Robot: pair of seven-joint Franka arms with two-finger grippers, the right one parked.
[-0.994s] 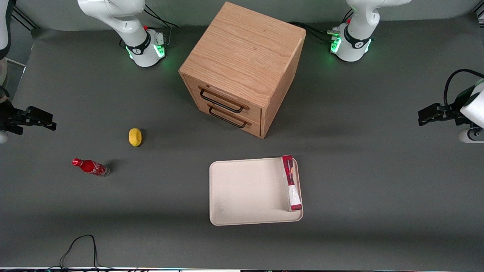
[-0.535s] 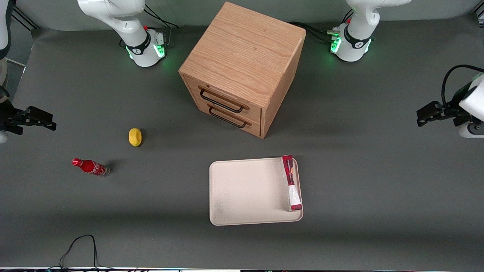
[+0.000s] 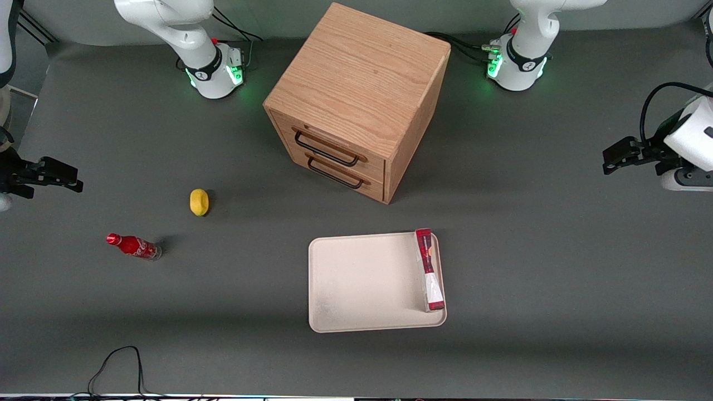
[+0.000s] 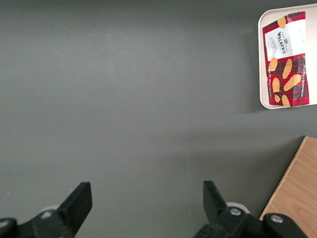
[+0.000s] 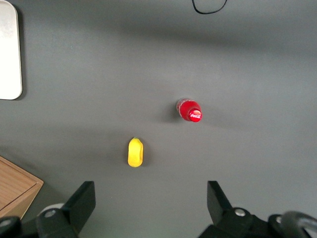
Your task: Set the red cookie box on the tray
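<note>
We see the box (image 3: 429, 270) lying in the tray (image 3: 362, 278), lower centre; our gripper (image 3: 608, 160), fingers apart, hangs empty at right edge, delivery apparently done.

The gripper (image 3: 611, 157), jaws spread wide and holding nothing, has drifted slightly toward the table's middle and farther from the front camera, with the arm's white wrist (image 3: 693, 139) following.
</note>
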